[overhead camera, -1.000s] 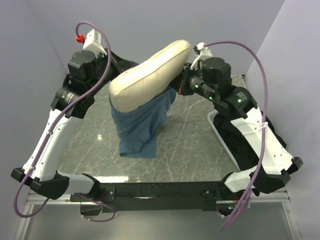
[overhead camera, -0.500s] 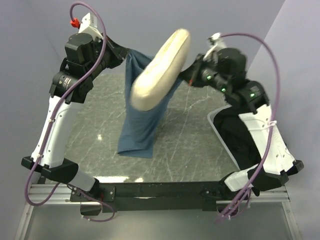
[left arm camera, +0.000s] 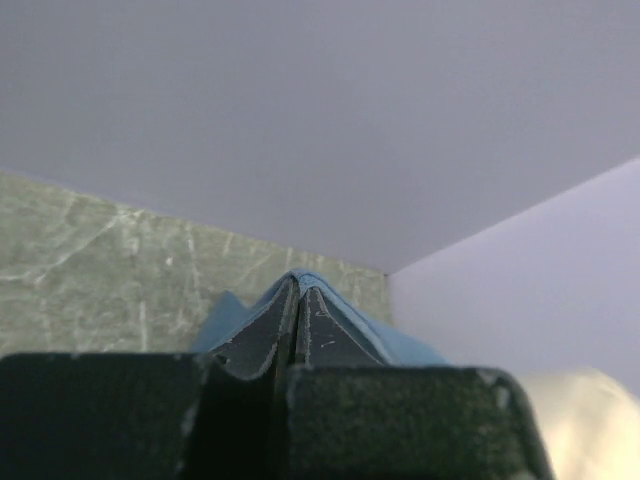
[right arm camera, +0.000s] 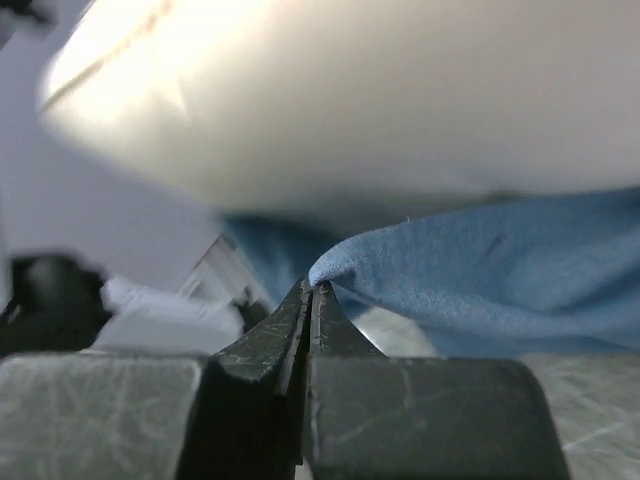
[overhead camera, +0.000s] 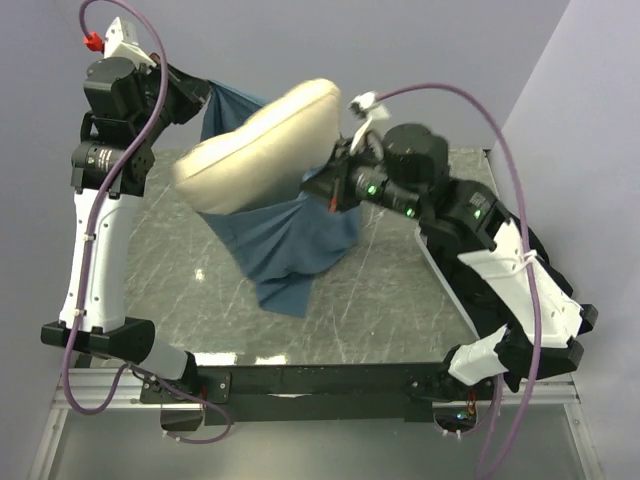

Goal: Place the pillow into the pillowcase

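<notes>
The cream-white pillow (overhead camera: 262,150) lies tilted in the open mouth of the dusty-blue pillowcase (overhead camera: 290,245), which hangs in the air with its lower end on the table. My left gripper (overhead camera: 205,97) is shut on the pillowcase's far left rim, held high; in the left wrist view the blue cloth (left arm camera: 330,305) wraps its closed tips (left arm camera: 298,285). My right gripper (overhead camera: 325,185) is shut on the right rim; in the right wrist view it (right arm camera: 312,288) pinches a blue fold (right arm camera: 470,270) under the pillow (right arm camera: 350,90). The bear face is hidden.
A black fabric bundle (overhead camera: 470,270) lies in a white-edged tray at the table's right side under my right arm. The grey marbled table (overhead camera: 400,300) is walled by pale panels at the back and sides.
Both grippers have swung left with the pillowcase rim. The pillow has tipped from steeply upright to lying flatter across the mouth. The pillowcase's mouth is spread wider.
</notes>
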Robot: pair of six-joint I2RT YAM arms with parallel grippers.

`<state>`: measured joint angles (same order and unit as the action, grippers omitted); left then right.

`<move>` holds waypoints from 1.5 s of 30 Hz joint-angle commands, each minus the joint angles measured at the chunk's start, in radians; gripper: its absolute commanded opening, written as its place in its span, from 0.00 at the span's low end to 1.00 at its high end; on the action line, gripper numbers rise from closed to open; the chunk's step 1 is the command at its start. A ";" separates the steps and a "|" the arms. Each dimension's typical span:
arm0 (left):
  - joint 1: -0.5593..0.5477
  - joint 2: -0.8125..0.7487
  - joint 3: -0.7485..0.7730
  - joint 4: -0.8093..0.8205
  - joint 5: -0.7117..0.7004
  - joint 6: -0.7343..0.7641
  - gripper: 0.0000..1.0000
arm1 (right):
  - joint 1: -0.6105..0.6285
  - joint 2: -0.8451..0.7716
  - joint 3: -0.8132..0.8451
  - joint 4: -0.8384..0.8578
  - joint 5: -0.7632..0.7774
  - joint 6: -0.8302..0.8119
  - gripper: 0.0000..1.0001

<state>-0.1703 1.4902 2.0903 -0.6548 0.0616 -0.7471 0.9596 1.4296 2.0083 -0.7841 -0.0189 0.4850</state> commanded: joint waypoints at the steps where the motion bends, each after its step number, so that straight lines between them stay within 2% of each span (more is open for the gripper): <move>1: -0.052 -0.042 -0.030 0.178 0.078 -0.018 0.01 | -0.312 -0.070 0.043 0.061 -0.062 0.003 0.00; 5: -0.199 -0.024 -0.036 0.152 0.037 0.057 0.01 | -0.543 -0.061 0.089 0.036 -0.180 0.024 0.00; 7: -0.215 -0.015 -0.029 0.138 0.014 0.068 0.01 | -0.550 -0.064 0.046 0.078 -0.231 0.059 0.00; 9: -0.206 -0.012 0.000 0.112 -0.023 0.092 0.01 | -0.465 -0.086 -0.014 0.130 -0.221 0.082 0.00; 10: -0.158 -0.011 0.016 0.101 -0.016 0.097 0.01 | -0.409 -0.095 -0.055 0.146 -0.164 0.069 0.00; 11: -0.114 -0.015 0.026 0.098 0.009 0.078 0.01 | -0.265 -0.092 -0.068 0.149 -0.115 0.057 0.00; 12: -0.066 -0.021 0.027 0.113 0.071 0.063 0.01 | -0.205 -0.089 -0.080 0.152 -0.080 0.046 0.00; 13: 0.027 -0.028 0.027 0.121 0.087 0.051 0.01 | -0.141 -0.081 -0.109 0.169 -0.031 0.044 0.00; 14: 0.072 -0.030 0.030 0.126 0.104 0.032 0.01 | -0.046 -0.078 -0.121 0.181 -0.014 0.044 0.00; 16: 0.205 -0.015 0.054 0.122 0.191 -0.020 0.01 | 0.028 -0.058 -0.114 0.178 0.058 0.026 0.00; 19: 0.250 -0.013 0.024 0.191 0.275 -0.067 0.01 | 0.073 -0.035 -0.044 0.115 0.144 -0.022 0.00; 21: 0.226 -0.034 -0.044 0.250 0.323 -0.084 0.01 | 0.006 -0.037 -0.002 0.059 0.181 -0.051 0.00; 23: 0.110 -0.030 -0.041 0.222 0.261 -0.023 0.01 | -0.115 -0.069 0.027 0.052 0.067 -0.039 0.00; 24: 0.057 -0.022 -0.020 0.204 0.235 0.003 0.01 | -0.248 -0.086 0.024 0.065 0.030 -0.023 0.00; 25: -0.042 -0.013 -0.007 0.176 0.213 0.044 0.01 | -0.309 -0.107 0.029 0.065 0.001 -0.017 0.00; 28: -0.176 0.021 0.046 0.150 0.135 0.087 0.01 | -0.465 -0.100 0.076 0.048 -0.102 0.007 0.00; 31: -0.181 0.033 0.108 0.132 0.087 0.106 0.01 | -0.455 -0.093 0.070 0.072 -0.165 0.043 0.00; 32: -0.169 0.044 0.170 0.094 0.058 0.117 0.01 | -0.385 -0.097 0.055 0.086 -0.162 0.049 0.00; 33: -0.141 0.047 0.191 0.087 0.055 0.112 0.01 | -0.331 -0.098 0.043 0.095 -0.079 0.035 0.00; 34: -0.032 0.044 0.195 0.096 0.094 0.059 0.01 | -0.253 -0.092 0.032 0.095 -0.035 0.021 0.00; 35: 0.038 0.018 0.145 0.128 0.154 0.016 0.01 | -0.139 -0.083 0.032 0.091 -0.003 0.008 0.00; 37: 0.221 -0.022 0.064 0.254 0.259 -0.105 0.01 | -0.050 -0.067 0.008 0.100 0.046 0.000 0.00; 38: 0.260 -0.037 0.027 0.279 0.277 -0.130 0.01 | 0.011 -0.067 -0.005 0.109 0.060 -0.002 0.00; 40: 0.339 -0.028 0.034 0.291 0.325 -0.175 0.01 | 0.045 -0.069 -0.013 0.109 0.105 -0.020 0.00; 42: 0.350 -0.007 0.048 0.322 0.374 -0.192 0.01 | 0.044 -0.066 0.025 0.067 0.137 -0.057 0.00; 43: 0.341 -0.004 0.042 0.345 0.400 -0.210 0.01 | 0.028 -0.066 0.044 0.048 0.189 -0.069 0.00; 44: 0.325 -0.007 0.027 0.365 0.417 -0.213 0.01 | 0.001 -0.069 0.064 0.031 0.179 -0.081 0.00; 45: 0.255 -0.008 0.033 0.360 0.408 -0.199 0.01 | -0.109 -0.078 0.090 0.013 0.136 -0.077 0.00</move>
<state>0.1772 1.5208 2.1075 -0.5224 0.3996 -0.8886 1.0012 1.3998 1.9923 -0.7387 0.0685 0.4614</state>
